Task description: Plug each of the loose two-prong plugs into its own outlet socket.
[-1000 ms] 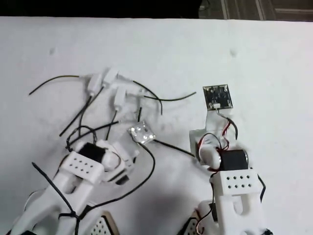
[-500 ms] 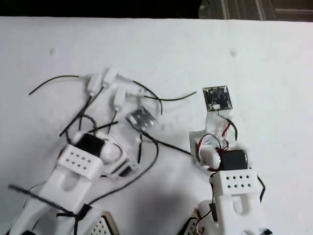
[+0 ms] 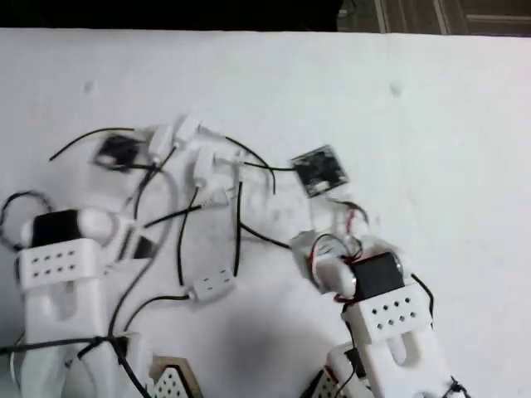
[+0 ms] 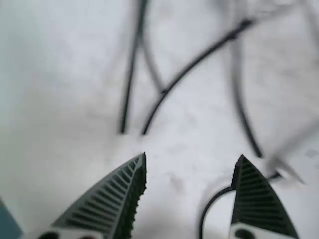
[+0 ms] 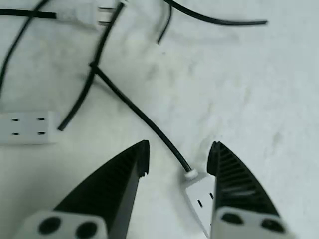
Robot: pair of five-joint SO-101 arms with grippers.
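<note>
1. The left end effector (image 4: 192, 160) is spread wide and holds nothing. It hangs over the bare table (image 4: 60, 74), with black cables (image 4: 199, 60) just ahead of it.
2. The right end effector (image 5: 179, 149) is also wide open and empty. A white socket (image 5: 199, 195) lies on the table between its jaws, close beside one of them.
3. A second socket (image 5: 27, 128) lies well off to one side, and a plug (image 5: 84, 16) lies farther ahead with its prongs bare.

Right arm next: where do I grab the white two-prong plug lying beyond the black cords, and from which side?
Grip the white two-prong plug across its moulded body, coming down from above. It lies flat on the white table, metal prongs at one end and its black cord leaving the other, so a mid-body pinch keeps the prongs free. The right gripper is open.
</note>
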